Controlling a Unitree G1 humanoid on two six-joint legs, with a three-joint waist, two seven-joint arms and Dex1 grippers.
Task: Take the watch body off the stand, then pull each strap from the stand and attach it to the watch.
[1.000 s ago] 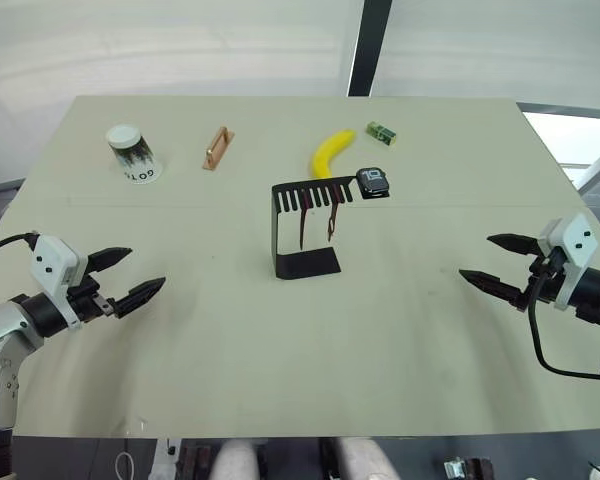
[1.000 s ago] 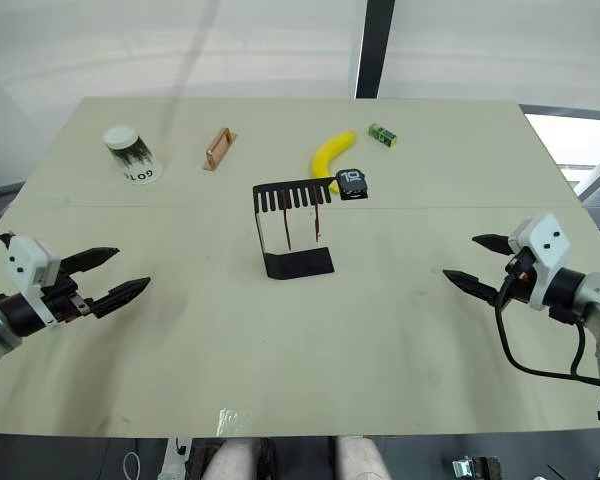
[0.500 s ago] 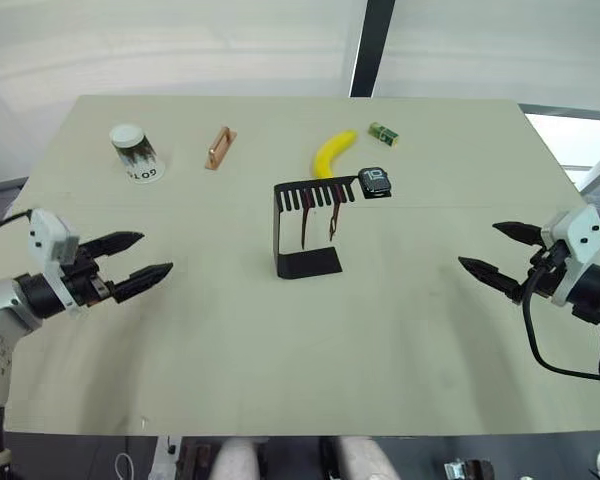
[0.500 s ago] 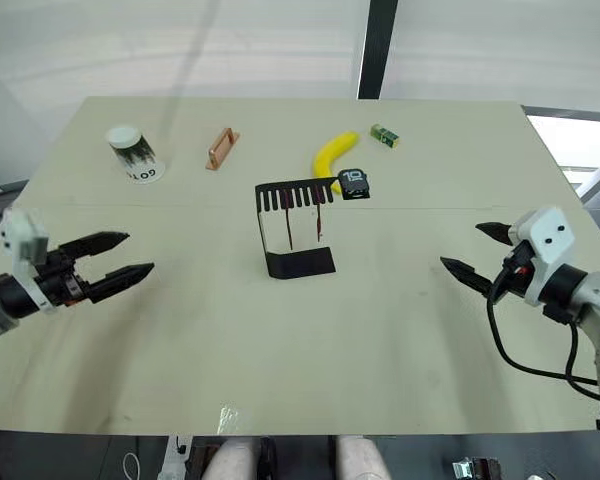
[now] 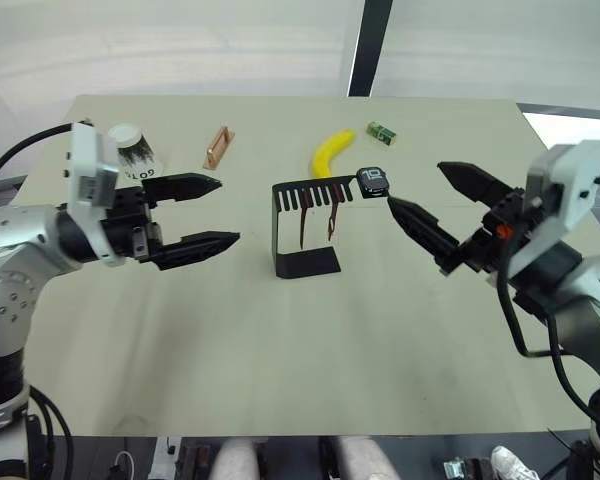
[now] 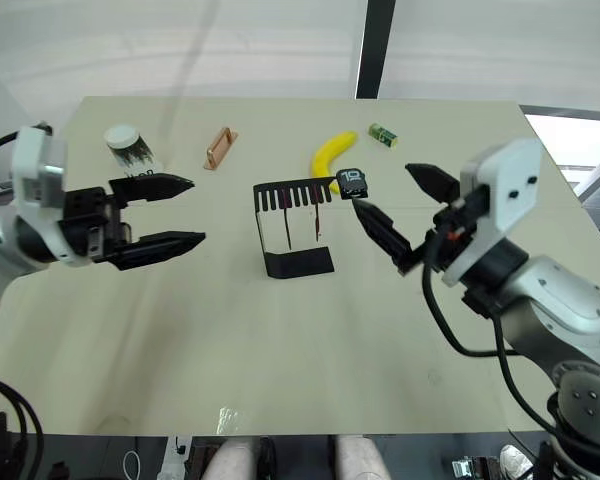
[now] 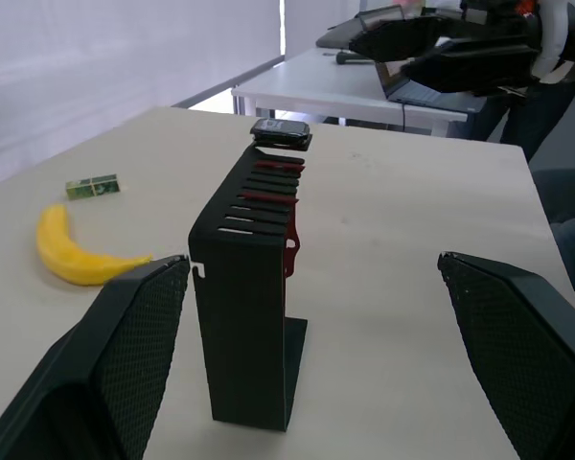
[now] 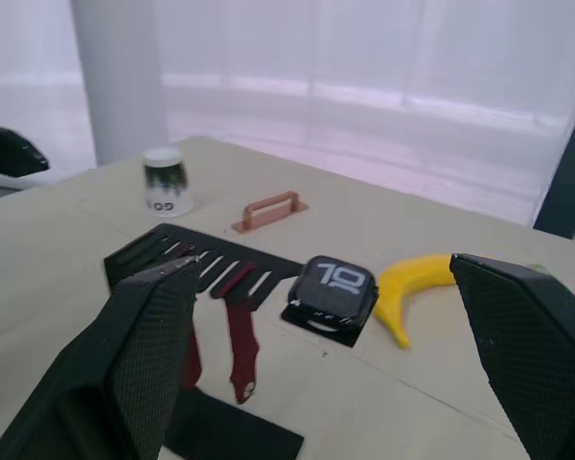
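Note:
The black stand (image 5: 310, 263) stands upright at the table's middle. Two dark red straps (image 5: 303, 222) (image 5: 332, 217) hang from its slotted top shelf. The watch body (image 5: 373, 181), black with light digits on its screen, rests on the shelf's right end. My right gripper (image 5: 417, 185) is open and raised, its lower fingertip just right of the watch body, not touching it. My left gripper (image 5: 225, 211) is open in the air to the stand's left, a short gap away. In the right wrist view the watch body (image 8: 333, 286) and the straps (image 8: 238, 331) sit between my right fingers.
A yellow banana (image 5: 332, 153) lies just behind the stand, and a small green block (image 5: 382, 131) lies farther back right. A copper-coloured handle (image 5: 217, 147) and an upturned paper cup (image 5: 132, 153) sit at the back left.
Both arms have risen from the table's side edges and swung inward toward the stand, the right one ending beside the watch body. Both grippers stay open. Stand, straps and watch have not moved.

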